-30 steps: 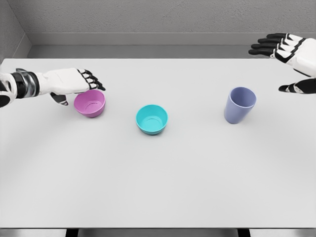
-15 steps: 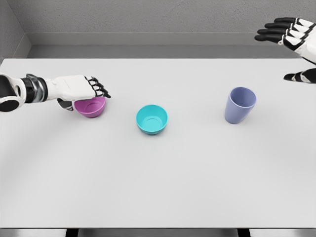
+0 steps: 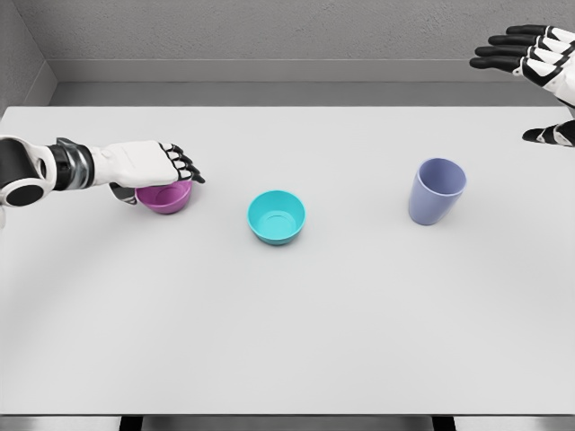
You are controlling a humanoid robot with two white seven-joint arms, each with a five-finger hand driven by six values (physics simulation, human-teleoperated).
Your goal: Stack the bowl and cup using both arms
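Left hand [image 3: 148, 167] lies flat over the pink bowl [image 3: 164, 197], fingers extended, and should curl evenly around its rim; right hand [image 3: 539, 67] hovers with fingers spread.

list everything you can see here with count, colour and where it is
table: 1, white, fills most of the view
bowl: 1, pink-purple, left part of the table, partly under the left hand
bowl: 1, teal, upright, near the table's middle
cup: 1, lavender blue, upright, right part of the table
wall: 1, grey, behind the table
left hand: 1, white with black fingers, over the pink-purple bowl's rim; grasp not clear
right hand: 1, white with black fingers, spread open, raised at the upper right, holding nothing
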